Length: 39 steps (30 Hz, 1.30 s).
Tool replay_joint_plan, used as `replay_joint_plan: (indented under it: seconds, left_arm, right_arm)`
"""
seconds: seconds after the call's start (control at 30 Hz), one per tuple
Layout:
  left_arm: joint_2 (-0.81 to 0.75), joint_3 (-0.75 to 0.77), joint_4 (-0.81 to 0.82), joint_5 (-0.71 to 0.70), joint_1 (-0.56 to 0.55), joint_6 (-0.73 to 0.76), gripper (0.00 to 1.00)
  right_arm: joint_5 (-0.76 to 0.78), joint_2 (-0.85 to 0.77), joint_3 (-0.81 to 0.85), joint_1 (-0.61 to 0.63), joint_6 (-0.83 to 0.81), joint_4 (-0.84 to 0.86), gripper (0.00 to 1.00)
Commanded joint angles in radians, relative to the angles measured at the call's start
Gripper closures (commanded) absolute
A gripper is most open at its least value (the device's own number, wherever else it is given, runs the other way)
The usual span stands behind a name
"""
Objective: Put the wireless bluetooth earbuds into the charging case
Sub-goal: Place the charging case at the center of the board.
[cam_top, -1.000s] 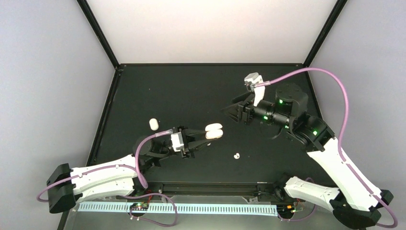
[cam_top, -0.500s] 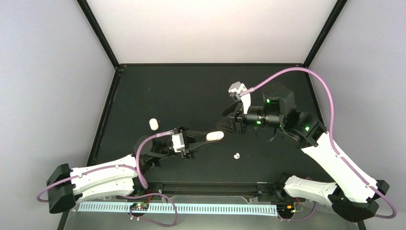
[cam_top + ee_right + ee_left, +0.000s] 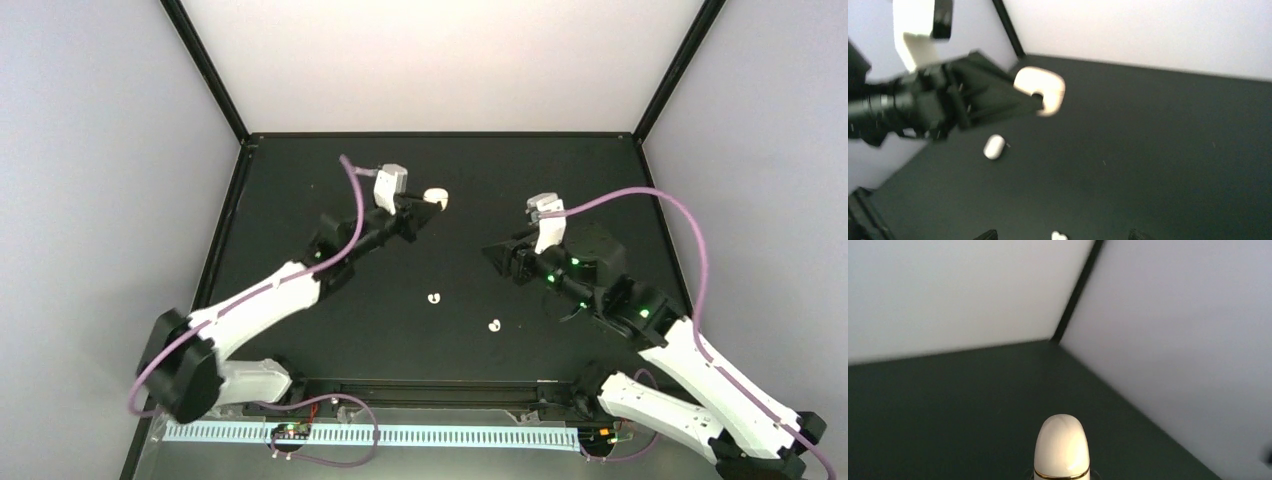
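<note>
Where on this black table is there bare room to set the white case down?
Bare: the black table's far right corner, behind the right pincer, and the far left corner. Crowded: the middle, where two tiny white earbuds lie, and beside the left arm, where a white oval piece rests.

You can read no text, label, brand or number anywhere; the charging case [image 3: 1062, 447], at 6 o'clock in your left wrist view, carries no legible marking.

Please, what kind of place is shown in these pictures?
Probably a robot test booth in a lab: a black table enclosed by plain pale walls in a black frame, with the left arm and right arm bolted at its near edge.
</note>
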Motion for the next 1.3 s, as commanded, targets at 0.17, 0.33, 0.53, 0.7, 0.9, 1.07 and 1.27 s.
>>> replay_joint_plan:
  seconds: [0.17, 0.33, 0.53, 0.7, 0.9, 1.07, 1.27]
  left_arm:
    - [0.533, 0.332, -0.407, 0.126, 0.19, -0.237, 0.98]
    - [0.748, 0.461, -0.521, 0.131, 0.252, -0.264, 0.98]
    - [0.842, 0.504, -0.561, 0.13, 0.28, -0.263, 0.98]
    - [0.899, 0.563, -0.632, 0.114, 0.284, -0.248, 0.94]
    - [0.926, 0.594, -0.709, 0.084, 0.292, -0.221, 0.6]
    - [0.863, 0.549, -0.747, 0.025, 0.308, -0.195, 0.4]
    - [0.655, 0.419, -0.78, -0.101, 0.371, -0.185, 0.02]
  right_arm:
    - [0.111, 0.042, -0.176, -0.001, 0.088, 0.073, 0.32]
    - [0.135, 0.06, -0.178, -0.002, 0.066, 0.059, 0.28]
    - [0.134, 0.06, -0.169, -0.001, 0.054, 0.048, 0.24]
    - [0.129, 0.06, -0.148, -0.002, 0.043, 0.044, 0.24]
    - [0.147, 0.053, -0.11, -0.002, 0.015, 0.012, 0.23]
    - [0.15, 0.034, -0.105, -0.002, 0.007, 0.009, 0.23]
    - [0.129, 0.04, -0.106, -0.002, 0.013, 0.025, 0.21]
